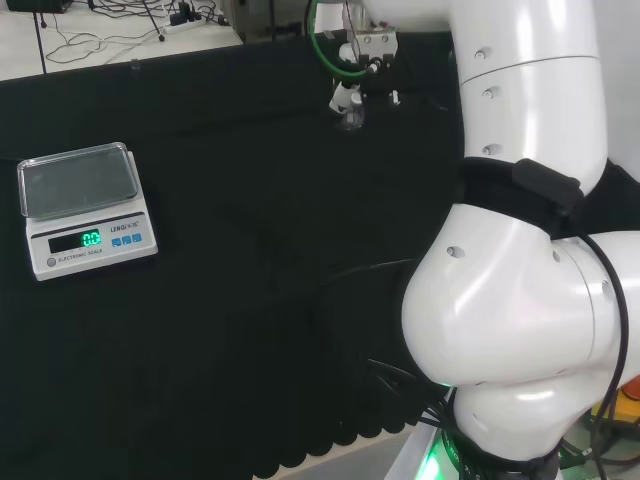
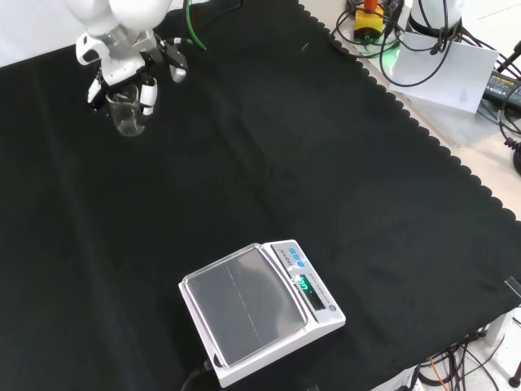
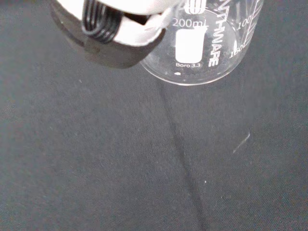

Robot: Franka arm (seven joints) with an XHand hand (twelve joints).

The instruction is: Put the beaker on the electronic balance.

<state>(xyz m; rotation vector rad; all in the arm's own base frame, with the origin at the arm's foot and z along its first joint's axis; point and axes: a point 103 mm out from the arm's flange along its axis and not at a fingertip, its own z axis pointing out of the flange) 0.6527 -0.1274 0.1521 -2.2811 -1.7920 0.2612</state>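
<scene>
A clear glass beaker with white print is held up over the far left of the cloth in the front view. The black and white hand grips it, its fingers curled round the sides. In the head view the beaker hangs under the hand at the cloth's far side. Up close, the wrist view shows the beaker with a finger against its wall. The white electronic balance with a steel pan and a lit green display sits near the front edge; in the head view this balance is at the left.
Black cloth covers the bench between beaker and balance. The arm's own white links stand at the right of the head view. Beyond the cloth's scalloped edge lie cables and a yellow box.
</scene>
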